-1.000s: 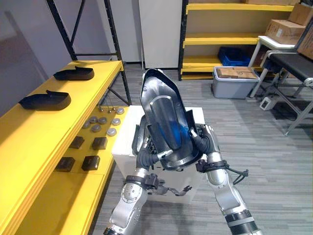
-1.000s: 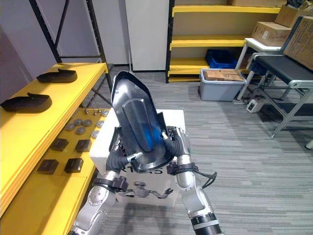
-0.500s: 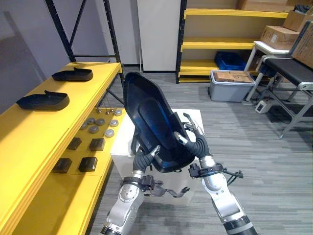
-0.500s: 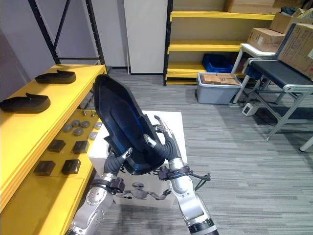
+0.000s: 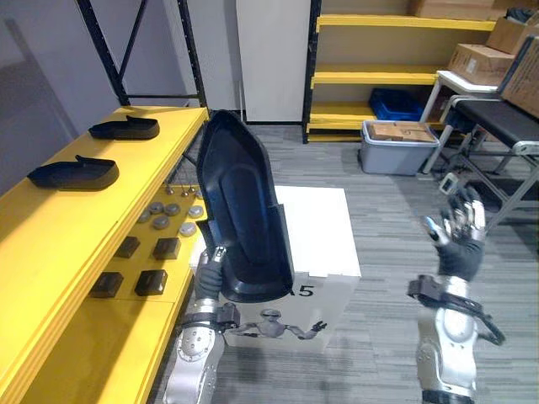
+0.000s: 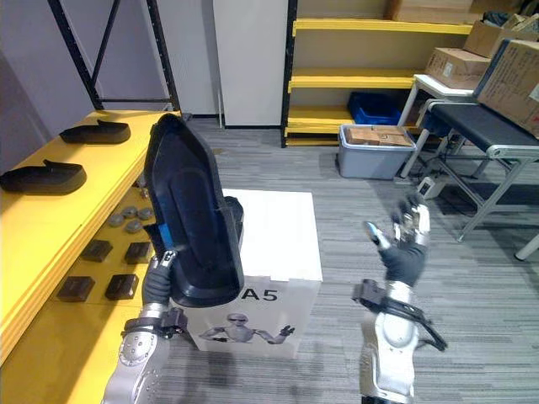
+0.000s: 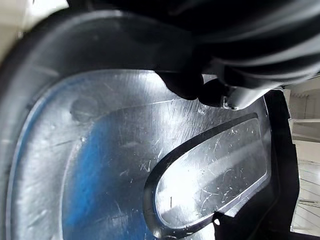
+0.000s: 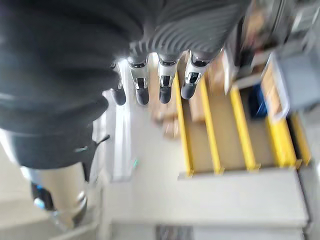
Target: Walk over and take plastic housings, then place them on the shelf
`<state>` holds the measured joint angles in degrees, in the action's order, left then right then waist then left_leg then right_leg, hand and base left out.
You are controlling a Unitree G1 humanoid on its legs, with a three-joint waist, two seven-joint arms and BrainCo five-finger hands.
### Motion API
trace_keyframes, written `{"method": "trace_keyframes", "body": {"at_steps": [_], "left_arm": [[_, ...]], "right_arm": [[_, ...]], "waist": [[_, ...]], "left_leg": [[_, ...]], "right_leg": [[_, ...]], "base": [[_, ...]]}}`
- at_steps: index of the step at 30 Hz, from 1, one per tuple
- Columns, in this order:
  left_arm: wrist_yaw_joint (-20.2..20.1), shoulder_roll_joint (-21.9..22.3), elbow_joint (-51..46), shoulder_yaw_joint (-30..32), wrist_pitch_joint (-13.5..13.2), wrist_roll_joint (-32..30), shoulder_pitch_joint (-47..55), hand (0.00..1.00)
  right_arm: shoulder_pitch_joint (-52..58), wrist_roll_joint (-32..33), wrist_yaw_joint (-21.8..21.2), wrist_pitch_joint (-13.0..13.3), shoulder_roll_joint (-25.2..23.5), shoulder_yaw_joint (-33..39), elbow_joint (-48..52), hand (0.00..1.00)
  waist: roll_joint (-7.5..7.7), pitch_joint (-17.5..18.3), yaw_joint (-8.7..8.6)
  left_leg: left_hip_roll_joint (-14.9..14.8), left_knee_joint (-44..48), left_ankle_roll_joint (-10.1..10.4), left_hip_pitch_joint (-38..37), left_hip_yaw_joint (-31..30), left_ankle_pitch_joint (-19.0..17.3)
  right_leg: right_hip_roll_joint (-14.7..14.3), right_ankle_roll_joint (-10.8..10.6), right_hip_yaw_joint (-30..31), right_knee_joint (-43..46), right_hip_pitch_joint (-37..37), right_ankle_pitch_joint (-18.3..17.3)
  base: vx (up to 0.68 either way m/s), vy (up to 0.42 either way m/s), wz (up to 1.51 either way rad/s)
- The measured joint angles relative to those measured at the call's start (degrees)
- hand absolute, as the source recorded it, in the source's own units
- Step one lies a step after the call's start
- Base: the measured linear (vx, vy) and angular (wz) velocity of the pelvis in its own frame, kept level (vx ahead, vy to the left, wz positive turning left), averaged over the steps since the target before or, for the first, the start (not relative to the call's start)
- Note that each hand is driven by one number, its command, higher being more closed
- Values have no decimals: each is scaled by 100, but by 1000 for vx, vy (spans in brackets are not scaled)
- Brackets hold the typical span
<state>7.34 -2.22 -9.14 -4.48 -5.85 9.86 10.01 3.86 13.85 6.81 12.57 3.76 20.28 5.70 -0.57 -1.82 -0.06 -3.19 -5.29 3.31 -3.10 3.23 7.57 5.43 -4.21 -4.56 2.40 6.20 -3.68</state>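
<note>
A storeroom or workshop: yellow racks (image 5: 396, 63) and boxes (image 5: 476, 57) beyond the right hand (image 5: 459, 237), shelved parts (image 5: 168, 247) to its left.

Bright even light, glare on housing (image 7: 131, 150)

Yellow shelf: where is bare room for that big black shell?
On the yellow shelf, the upper level is bare this side of the two small black housings. The lower level is bare nearer than the dark square blocks; those and the grey discs crowd its middle.
</note>
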Motion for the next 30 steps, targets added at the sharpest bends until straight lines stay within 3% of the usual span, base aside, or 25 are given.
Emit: {"method": "trace_keyframes", "body": {"at_steps": [6,13,16,20,23,25,26,28,29,30], "left_arm": [[-99,175,-252,424,-30,-60,358,100],[-166,265,-372,654,-43,-19,905,100],[-170,428,-437,732,-49,28,1110,100],[-169,500,-584,741,-49,181,1150,100],[-117,586,-862,702,-71,248,1083,100],[-46,571,-875,616,-114,284,820,100],[9,570,-864,619,-159,362,755,100],[33,570,-789,650,-183,394,710,100],[34,568,-726,613,-186,405,690,100],[42,568,-680,575,-192,447,707,100]], "right_arm": [[670,-277,-36,-278,28,665,-2096,0],[1132,-291,-382,-528,-168,642,-3699,0],[1291,-378,-550,-594,-285,303,-4043,0],[1307,-524,-634,-720,-439,-60,-4385,0],[1233,-522,-600,-738,-468,-487,-4399,0],[1074,-522,-564,-736,-455,-524,-4437,0],[856,-524,-554,-738,-363,-535,-4498,0],[700,-544,-525,-738,-286,-572,-4493,0],[690,-547,-521,-738,-246,-615,-4503,0],[635,-583,-516,-739,-171,-681,-4525,0]], "waist": [[-1,0,-127],[3,-2,-116],[30,-27,-85],[99,-168,-18],[174,-276,94],[236,-395,106],[182,-475,116],[123,-586,106],[121,-594,103],[170,-602,180]], "left_leg": [[-3,0,6,69,-43,-5],[-22,0,17,100,-83,-20],[-6,-1,26,90,-152,-36],[116,0,39,140,-529,-63],[329,210,-29,629,-822,-48],[250,766,-464,1268,109,-313],[-55,1372,-629,1584,1140,-519],[-414,1814,-684,1587,2251,-594],[-363,1841,-714,1569,2267,-615],[-115,1836,-775,1612,2086,-686]], "right_leg": [[-1,-3,-63,-14,-24,-2],[6,-11,-102,-2,-14,-9],[31,-36,-165,44,22,-41],[181,-82,-597,484,64,-340],[456,-158,-1514,950,-28,-629],[731,-166,-2506,949,-10,-633],[794,-167,-2961,953,97,-632],[847,-270,-3495,1013,421,-695],[926,-300,-3636,1036,520,-714],[1044,-300,-3866,1026,613,-717]], "base": [[0,0,5],[4,-3,3],[5,-1,11],[-19,-14,62],[-15,-16,154],[11,25,263],[68,49,189],[207,62,164],[229,121,150],[165,157,129]]}}
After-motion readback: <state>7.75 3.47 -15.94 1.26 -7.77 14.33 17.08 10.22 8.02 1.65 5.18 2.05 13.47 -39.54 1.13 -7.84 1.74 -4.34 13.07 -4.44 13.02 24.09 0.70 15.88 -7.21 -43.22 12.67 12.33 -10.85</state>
